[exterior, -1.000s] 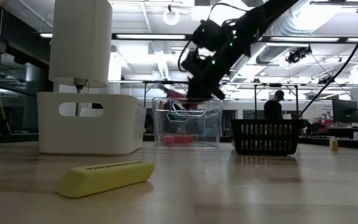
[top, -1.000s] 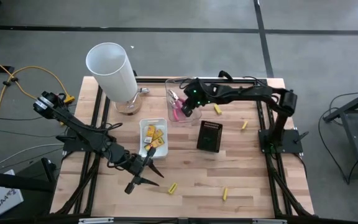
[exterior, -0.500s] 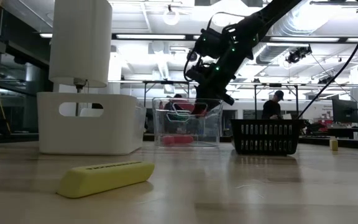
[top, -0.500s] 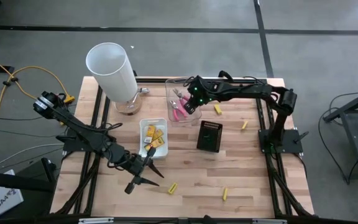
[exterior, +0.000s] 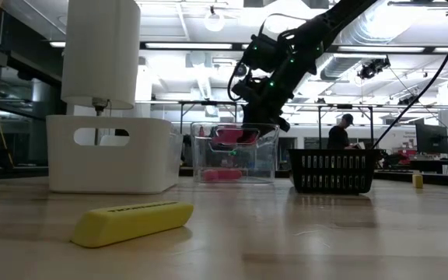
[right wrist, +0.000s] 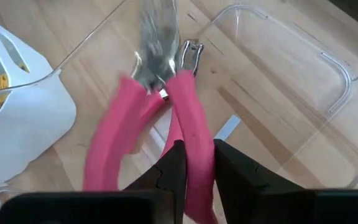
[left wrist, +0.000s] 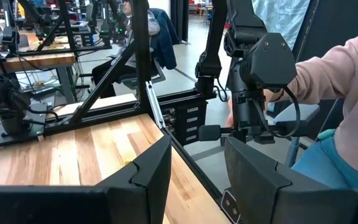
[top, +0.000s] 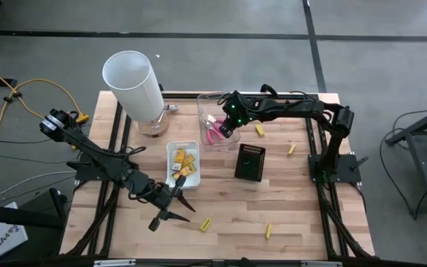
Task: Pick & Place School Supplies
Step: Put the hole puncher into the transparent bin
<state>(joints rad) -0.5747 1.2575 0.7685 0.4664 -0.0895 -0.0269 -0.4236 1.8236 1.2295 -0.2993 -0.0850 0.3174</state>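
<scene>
A: What's left? 
B: Near edge: two sticks (top: 206, 223), left hand (top: 170, 205) open, idle. 
A: And farther? 
B: Packs (top: 183, 165) in white tray (top: 171, 148); right hand (top: 223, 128) holds pliers (right wrist: 182, 134) over clear tray (top: 202, 99), far edge.

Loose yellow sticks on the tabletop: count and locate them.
4 sticks: one beside clear tray, one right of black basket, two near the front edge. Trays may hide more.

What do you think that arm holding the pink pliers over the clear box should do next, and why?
Probably open wider and let go: the right gripper has one pink handle of the pliers between its fingers, hanging over the clear tray, where another pink tool lies.
</scene>
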